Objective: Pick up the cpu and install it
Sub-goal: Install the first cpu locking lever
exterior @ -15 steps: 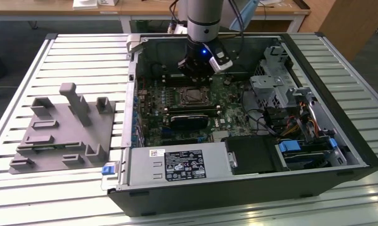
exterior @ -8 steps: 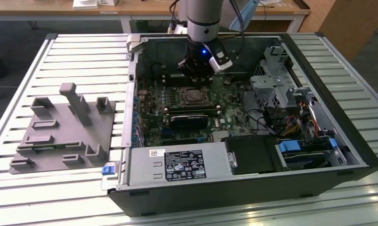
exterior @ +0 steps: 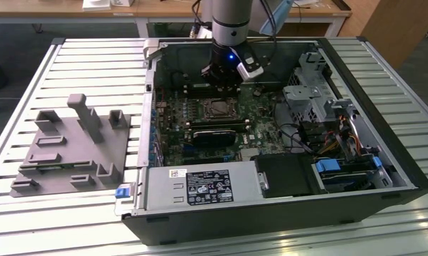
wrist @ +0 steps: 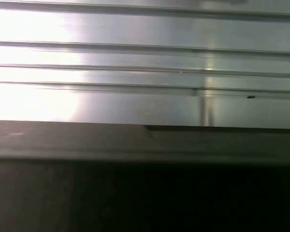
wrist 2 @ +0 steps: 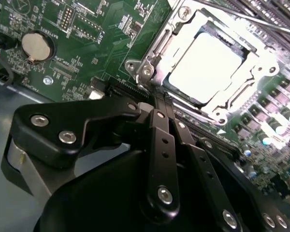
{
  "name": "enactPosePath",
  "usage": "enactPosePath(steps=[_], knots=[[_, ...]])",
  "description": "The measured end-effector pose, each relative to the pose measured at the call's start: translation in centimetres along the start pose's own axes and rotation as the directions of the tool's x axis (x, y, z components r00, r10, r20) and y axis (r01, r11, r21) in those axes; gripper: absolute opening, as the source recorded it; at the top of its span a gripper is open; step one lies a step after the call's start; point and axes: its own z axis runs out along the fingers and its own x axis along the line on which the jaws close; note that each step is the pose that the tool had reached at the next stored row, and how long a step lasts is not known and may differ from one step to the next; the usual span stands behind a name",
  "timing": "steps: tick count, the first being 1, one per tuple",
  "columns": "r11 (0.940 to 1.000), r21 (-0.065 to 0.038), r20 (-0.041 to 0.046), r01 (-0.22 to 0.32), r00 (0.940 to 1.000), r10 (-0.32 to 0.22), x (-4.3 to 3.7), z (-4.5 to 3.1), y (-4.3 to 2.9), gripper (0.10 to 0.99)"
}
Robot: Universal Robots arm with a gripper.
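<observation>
The cpu (wrist 2: 205,60), a pale silvery square, lies flat inside the motherboard socket, with the metal socket frame (wrist 2: 150,53) around it. In the exterior view the cpu (exterior: 217,109) sits mid-board inside the open computer case. My gripper (wrist 2: 159,101) hovers just beside the socket's edge. Its two black fingers (wrist 2: 160,140) are pressed together with nothing between them. In the exterior view the gripper (exterior: 220,88) hangs from the arm just behind the socket, above the green motherboard (exterior: 172,128).
A grey fixture (exterior: 71,144) with upright posts stands on the slatted table at the exterior view's left. Inside the case are a power supply (exterior: 199,186), a drive cage (exterior: 306,101) and cables. A coin battery (wrist 2: 37,46) sits on the board.
</observation>
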Motion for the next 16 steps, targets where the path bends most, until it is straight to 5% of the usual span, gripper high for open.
enactPosePath(steps=[3,16], knots=[[1.0,0.002,-0.0001,0.0,1.0,0.0,-0.02,-0.66,0.02,0.106],[1.0,0.004,-0.0001,0.0,1.0,0.0,-0.05,-0.68,-0.2,0.106]])
